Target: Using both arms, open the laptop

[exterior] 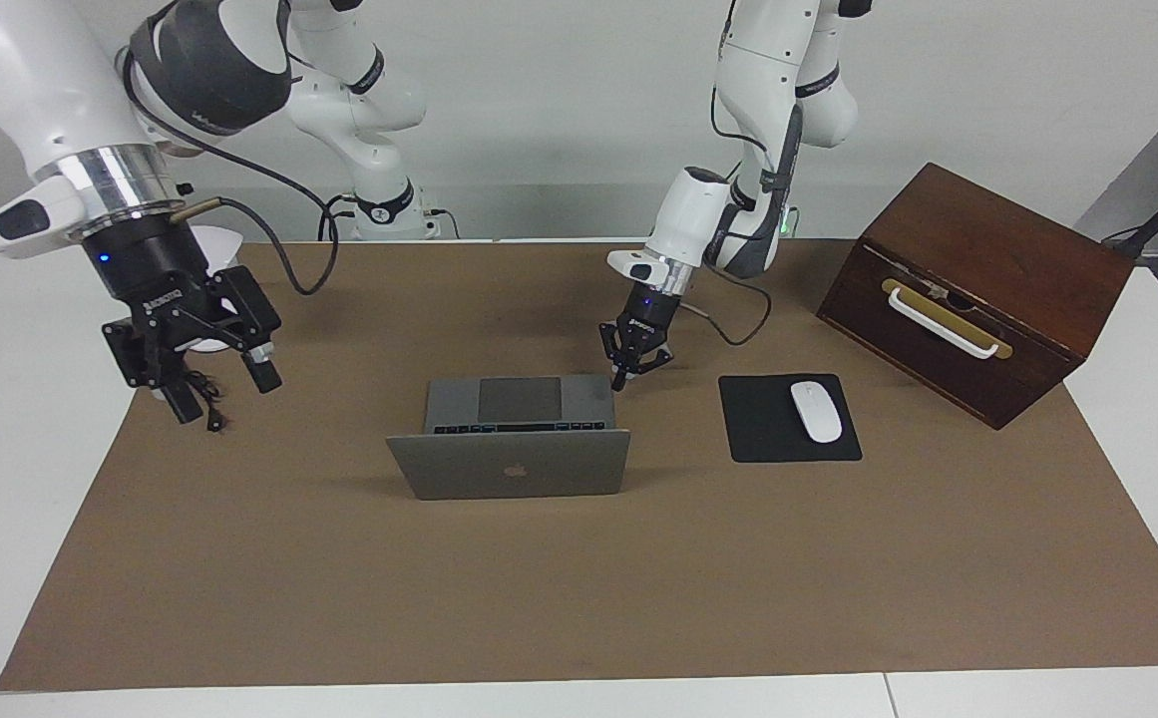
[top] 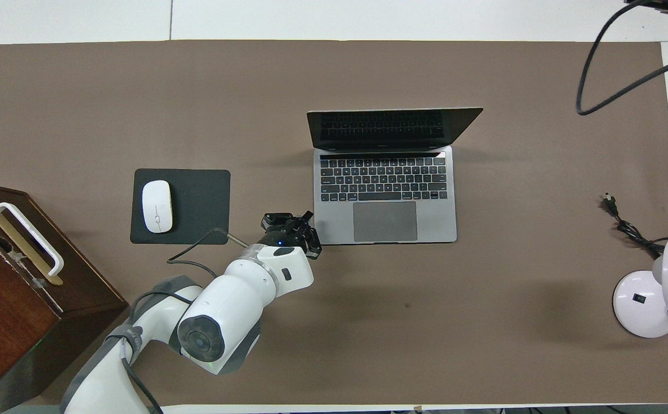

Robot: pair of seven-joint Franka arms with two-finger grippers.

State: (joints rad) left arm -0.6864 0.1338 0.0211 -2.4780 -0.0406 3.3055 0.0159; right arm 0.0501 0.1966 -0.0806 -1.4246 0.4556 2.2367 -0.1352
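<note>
At the corner of the laptop [exterior: 509, 439] base nearest the robots, toward the left arm's end of the table, the left gripper [exterior: 635, 365] is pressing or hovering with its fingers [exterior: 619, 379] drawn close together, grasping nothing that I can see. The laptop is sitting mid-mat with its lid already raised well past upright, keyboard and trackpad exposed beside those fingertips. High over the mat near the right arm's end, the right gripper [exterior: 201, 374] is hanging with its fingers [exterior: 261, 371] spread wide and released, well apart from the laptop.

Risks, as I judge them: if the left fingertips are bearing on the corner and slip off its edge, the base could skid or tip. A further push on the lid could overextend the hinge.

An apple logo is showing on the lid; white lettering on the right gripper's body is too small to make out.
</note>
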